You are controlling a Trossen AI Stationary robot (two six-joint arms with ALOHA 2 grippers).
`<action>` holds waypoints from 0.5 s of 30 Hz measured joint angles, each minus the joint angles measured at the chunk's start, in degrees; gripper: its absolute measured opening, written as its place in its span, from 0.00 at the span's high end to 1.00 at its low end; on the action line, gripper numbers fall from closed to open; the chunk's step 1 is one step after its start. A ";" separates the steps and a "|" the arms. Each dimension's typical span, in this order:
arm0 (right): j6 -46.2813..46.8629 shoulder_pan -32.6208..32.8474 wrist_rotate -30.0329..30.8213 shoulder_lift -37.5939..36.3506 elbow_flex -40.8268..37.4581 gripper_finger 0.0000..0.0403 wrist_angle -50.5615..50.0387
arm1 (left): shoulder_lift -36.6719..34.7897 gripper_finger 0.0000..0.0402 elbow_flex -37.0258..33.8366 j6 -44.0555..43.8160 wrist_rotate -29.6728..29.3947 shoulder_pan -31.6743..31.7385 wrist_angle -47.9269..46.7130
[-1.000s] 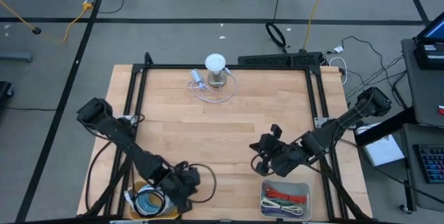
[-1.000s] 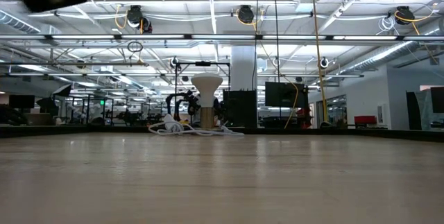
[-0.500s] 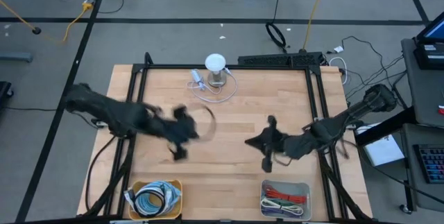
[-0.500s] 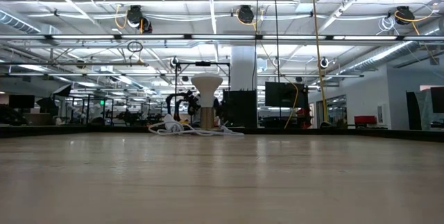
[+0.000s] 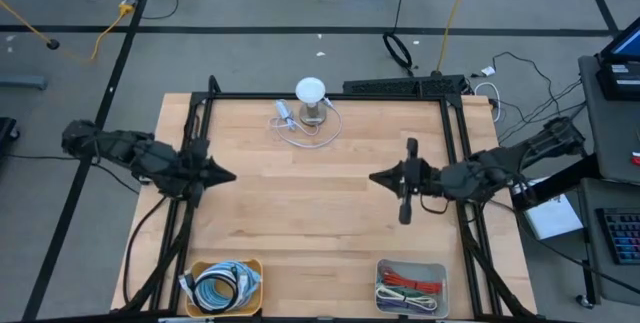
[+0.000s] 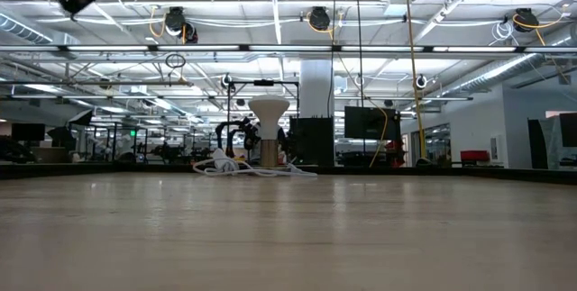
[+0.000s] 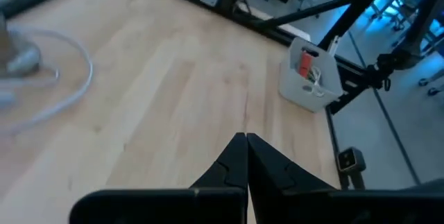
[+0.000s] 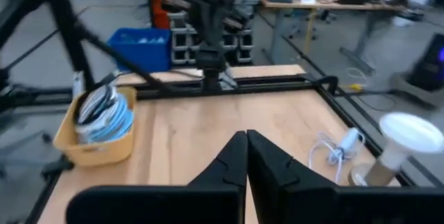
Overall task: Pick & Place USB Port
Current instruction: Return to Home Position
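A small white USB piece point(image 5: 285, 114) on a looped white cord point(image 5: 312, 135) lies on the wooden table at its far edge, beside a white round-topped stand point(image 5: 311, 91). The right wrist view shows the piece point(image 8: 347, 141) and the stand point(image 8: 406, 137); the low view shows the stand point(image 6: 268, 124) far off. My left gripper point(image 5: 230, 175) hangs shut over the table's left side, pointing toward the middle. My right gripper point(image 5: 375, 177) hangs shut right of the middle, pointing left. Both are high above the wood and hold nothing, as the left wrist view point(image 7: 245, 138) and right wrist view point(image 8: 245, 135) show.
A yellow bin point(image 5: 222, 285) with coiled cables stands at the near left corner. A white bin point(image 5: 410, 285) with red and green cords stands at the near right. A black frame point(image 5: 330, 97) rims the table. Bare wood lies between the grippers.
My left gripper has risen from beside the yellow bin, gone toward the far edge and drawn back toward the left edge, tipping up closer to level. My right gripper has risen from near the white bin, moved toward the far edge, and rolled. Both stayed shut.
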 joint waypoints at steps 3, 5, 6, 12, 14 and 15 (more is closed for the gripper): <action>-2.95 -0.39 -5.06 -0.35 0.00 1.00 -2.01 | -4.99 1.00 -6.41 -3.47 -0.32 -0.96 0.40; -5.41 -0.39 -9.91 -0.41 0.00 1.00 -4.97 | -7.92 1.00 -9.71 -4.29 -0.57 -1.43 0.44; -5.88 -0.39 -11.53 -0.41 0.00 1.00 -7.04 | -9.32 1.00 -11.01 -4.29 -1.00 -1.66 0.39; 2.04 0.15 -10.63 -2.69 -3.18 1.00 -24.35 | -16.22 1.00 -15.32 -4.45 -3.53 -1.70 0.12; 5.06 0.15 -8.65 -5.77 -7.40 1.00 -25.01 | -17.92 1.00 -15.79 -4.66 -3.89 -1.70 -0.24; 6.68 0.15 -7.80 -8.00 -10.03 1.00 -24.29 | -18.51 1.00 -15.97 -4.68 -3.91 -1.70 -0.41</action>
